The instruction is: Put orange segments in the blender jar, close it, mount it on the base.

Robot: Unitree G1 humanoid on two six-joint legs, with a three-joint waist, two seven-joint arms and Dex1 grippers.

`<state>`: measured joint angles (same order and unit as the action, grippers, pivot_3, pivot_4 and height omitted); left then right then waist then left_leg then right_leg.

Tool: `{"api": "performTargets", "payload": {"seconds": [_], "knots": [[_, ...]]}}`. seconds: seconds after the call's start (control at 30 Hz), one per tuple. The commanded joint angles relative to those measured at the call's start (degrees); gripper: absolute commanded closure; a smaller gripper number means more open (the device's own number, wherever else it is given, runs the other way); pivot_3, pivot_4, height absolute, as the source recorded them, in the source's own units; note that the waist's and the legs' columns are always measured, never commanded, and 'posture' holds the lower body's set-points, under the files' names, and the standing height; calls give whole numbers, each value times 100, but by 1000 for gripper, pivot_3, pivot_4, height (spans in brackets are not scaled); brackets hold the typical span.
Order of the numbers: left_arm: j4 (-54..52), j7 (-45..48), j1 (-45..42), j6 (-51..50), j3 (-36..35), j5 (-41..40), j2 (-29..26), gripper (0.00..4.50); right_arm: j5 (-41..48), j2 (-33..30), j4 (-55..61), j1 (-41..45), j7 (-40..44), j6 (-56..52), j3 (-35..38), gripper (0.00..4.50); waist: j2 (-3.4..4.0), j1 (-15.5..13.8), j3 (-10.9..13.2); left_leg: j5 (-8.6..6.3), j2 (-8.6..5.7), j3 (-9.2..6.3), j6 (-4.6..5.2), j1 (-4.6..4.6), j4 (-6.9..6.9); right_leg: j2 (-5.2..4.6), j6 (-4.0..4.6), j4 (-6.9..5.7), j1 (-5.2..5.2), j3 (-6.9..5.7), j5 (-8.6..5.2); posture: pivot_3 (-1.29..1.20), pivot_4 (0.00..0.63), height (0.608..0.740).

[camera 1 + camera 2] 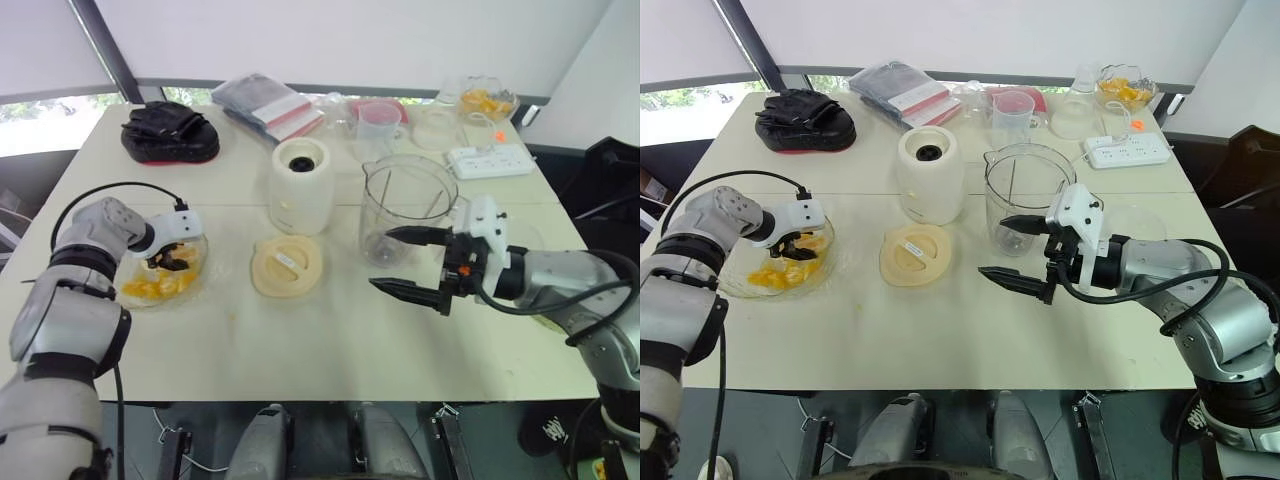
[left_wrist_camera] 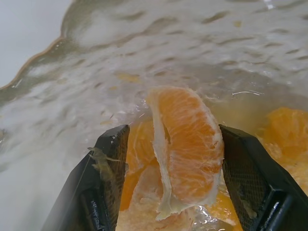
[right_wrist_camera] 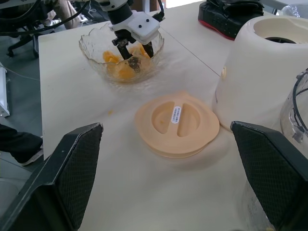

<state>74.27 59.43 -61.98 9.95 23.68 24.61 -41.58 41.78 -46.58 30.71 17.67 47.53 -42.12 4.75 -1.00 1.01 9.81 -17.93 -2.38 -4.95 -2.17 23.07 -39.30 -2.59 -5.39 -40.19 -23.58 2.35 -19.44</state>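
Your left end effector (image 1: pixel 790 246) is down in the glass bowl (image 2: pixel 144 38), its fingers spread either side of one orange segment (image 2: pixel 185 149). One finger seems to meet the fruit and the other stands off it, so nothing is clamped, and from the head views the tips are lost among the pieces. Your right end effector (image 1: pixel 383 258) hangs wide apart just beside the blender jar (image 1: pixel 410 195), its upper finger covering part of the jar's lower wall; the lid (image 1: pixel 287 265) lies flat on the surface (image 1: pixel 300 350) before the base (image 1: pixel 302 185).
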Motion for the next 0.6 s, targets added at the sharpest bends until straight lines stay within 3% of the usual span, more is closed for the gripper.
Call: {"api": "performTargets", "payload": {"seconds": [0.03,0.13,0.2,0.3,0.6], "knots": [[57,-59,39,-71,-67,54,-20,1596,13,-50,165,3,-6,65,150,0,0,-1,-1,0,0,0,0,0,0,0,0,-1,0,0,0,0,150,740],[54,-30,66,-81,-62,54,-12,1596,9,-49,151,16,-3,67,146,0,1,0,-2,0,0,0,0,-1,-1,0,0,-2,0,0,0,0,150,740],[52,-24,98,-82,-65,47,-5,1833,2,-48,147,22,-3,70,140,0,1,1,-3,0,0,0,0,-1,-1,0,0,-2,0,0,0,0,150,740],[44,-89,124,-90,-71,56,11,2936,-4,-56,128,36,15,73,132,0,2,1,-4,0,0,0,0,-2,-2,0,0,-4,0,0,0,0,150,740],[52,-95,190,-128,-110,25,15,2936,-59,-87,82,80,96,83,111,0,2,1,-5,0,0,0,0,-2,-5,0,0,-6,1,0,0,0,150,740]]}}
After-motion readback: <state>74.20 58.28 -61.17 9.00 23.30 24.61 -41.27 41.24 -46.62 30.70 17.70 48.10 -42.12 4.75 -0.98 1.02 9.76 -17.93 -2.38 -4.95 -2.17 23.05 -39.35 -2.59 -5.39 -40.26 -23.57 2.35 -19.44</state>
